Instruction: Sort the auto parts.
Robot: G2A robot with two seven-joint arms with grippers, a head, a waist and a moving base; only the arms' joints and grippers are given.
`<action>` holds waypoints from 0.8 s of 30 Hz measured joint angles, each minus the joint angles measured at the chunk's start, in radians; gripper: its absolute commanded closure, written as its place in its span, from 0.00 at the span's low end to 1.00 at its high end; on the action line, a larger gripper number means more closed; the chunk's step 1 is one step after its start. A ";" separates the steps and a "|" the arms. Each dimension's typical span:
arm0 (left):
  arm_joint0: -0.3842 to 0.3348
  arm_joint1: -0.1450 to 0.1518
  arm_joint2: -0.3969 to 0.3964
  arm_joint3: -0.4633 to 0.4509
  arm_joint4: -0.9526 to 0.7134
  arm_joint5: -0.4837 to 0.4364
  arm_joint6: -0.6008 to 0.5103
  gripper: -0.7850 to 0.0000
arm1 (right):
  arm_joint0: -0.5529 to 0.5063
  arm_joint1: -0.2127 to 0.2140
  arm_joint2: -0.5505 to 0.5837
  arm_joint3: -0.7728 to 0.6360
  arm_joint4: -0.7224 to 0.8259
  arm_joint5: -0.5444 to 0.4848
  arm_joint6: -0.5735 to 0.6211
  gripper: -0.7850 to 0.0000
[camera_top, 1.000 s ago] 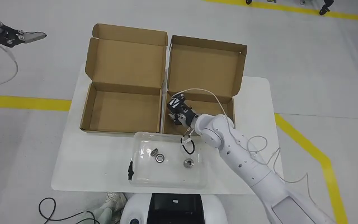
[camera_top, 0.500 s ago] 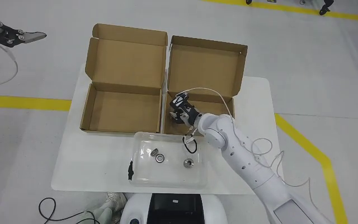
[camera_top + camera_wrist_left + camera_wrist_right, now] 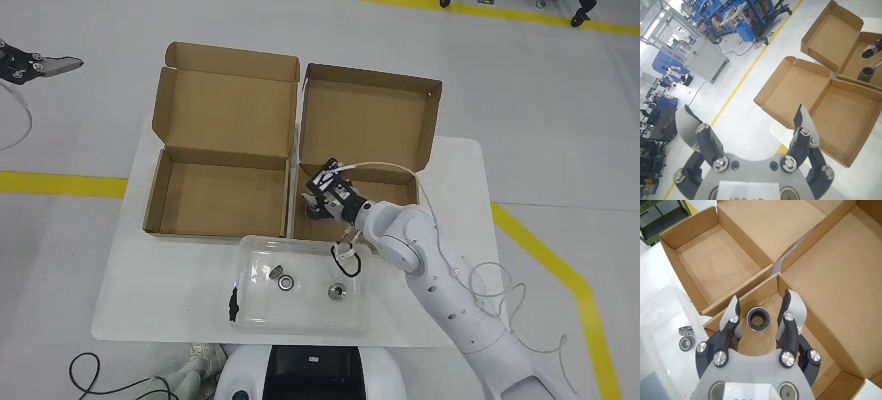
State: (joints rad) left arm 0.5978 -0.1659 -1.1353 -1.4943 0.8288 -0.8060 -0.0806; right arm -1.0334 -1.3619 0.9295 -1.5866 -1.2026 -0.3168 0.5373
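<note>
Right gripper (image 3: 762, 295) partly open, empty, above upright metal sleeve (image 3: 758, 319) in cardboard box (image 3: 757, 345).

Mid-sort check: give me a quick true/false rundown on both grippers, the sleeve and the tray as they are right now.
1. The right gripper is open over the dark cylindrical metal sleeve. True.
2. Two silver roller bearings lie in the clear plastic tray. True.
3. The sleeve stands in that tray. False: it is in the right-hand cardboard box.
4. The sleeve lies on its side. False: it stands upright, bore upward.
5. The left gripper is shut on a part. False: it is open, holding nothing.
</note>
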 measured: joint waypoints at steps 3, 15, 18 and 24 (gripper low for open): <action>0.000 0.000 0.000 0.000 0.000 0.000 0.000 0.00 | -0.034 0.010 0.021 -0.085 -0.025 -0.017 0.026 0.40; 0.000 0.000 0.000 0.000 0.000 0.000 0.000 0.00 | -0.154 0.051 0.084 -0.323 0.025 -0.222 0.175 0.24; 0.000 0.000 0.000 0.000 0.000 0.000 0.000 0.00 | -0.169 0.058 0.093 -0.356 0.026 -0.247 0.216 0.24; 0.000 0.000 0.000 0.000 0.000 0.000 0.000 0.00 | -0.211 0.077 0.135 -0.406 0.056 -0.322 0.240 0.25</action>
State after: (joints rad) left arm 0.5978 -0.1659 -1.1353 -1.4943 0.8288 -0.8060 -0.0806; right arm -1.2445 -1.2845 1.0645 -1.9928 -1.1465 -0.6388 0.7770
